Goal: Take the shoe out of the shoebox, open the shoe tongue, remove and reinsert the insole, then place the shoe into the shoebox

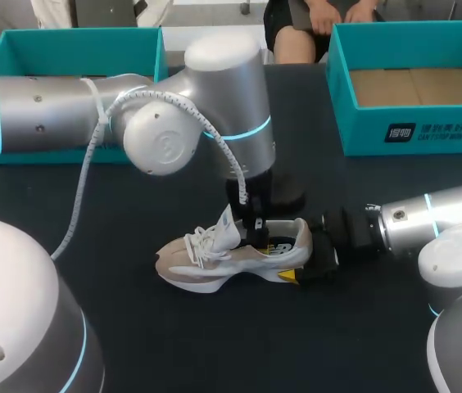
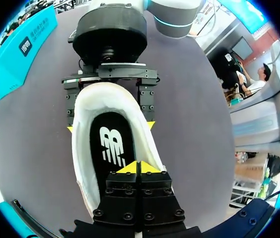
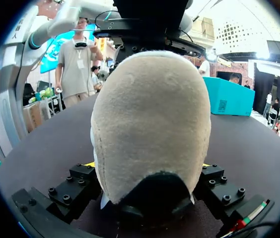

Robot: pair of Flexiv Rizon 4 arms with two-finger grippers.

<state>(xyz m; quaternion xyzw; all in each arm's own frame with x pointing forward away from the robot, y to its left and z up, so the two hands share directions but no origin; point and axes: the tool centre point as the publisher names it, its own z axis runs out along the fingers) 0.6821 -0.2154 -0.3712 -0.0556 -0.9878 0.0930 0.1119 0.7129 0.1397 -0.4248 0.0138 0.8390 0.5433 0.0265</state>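
Observation:
A beige and white sneaker (image 1: 231,258) lies on the dark table, toe to the left, its tongue (image 1: 229,225) raised. My right gripper (image 1: 298,255) comes in from the right and is shut on the heel (image 3: 150,124), one finger against each side. My left gripper (image 1: 251,225) reaches down from above into the shoe's opening. In the left wrist view its yellow tips (image 2: 139,167) are pressed together over the front of the black insole (image 2: 111,144), with nothing visible between them. The right gripper's fingers (image 2: 147,101) clasp the heel rim ahead of it.
A teal shoebox (image 1: 411,135) with a cardboard bottom stands at the back right. A second teal box (image 1: 75,49) stands at the back left, partly behind my left arm. A white cable (image 1: 92,164) hangs along that arm.

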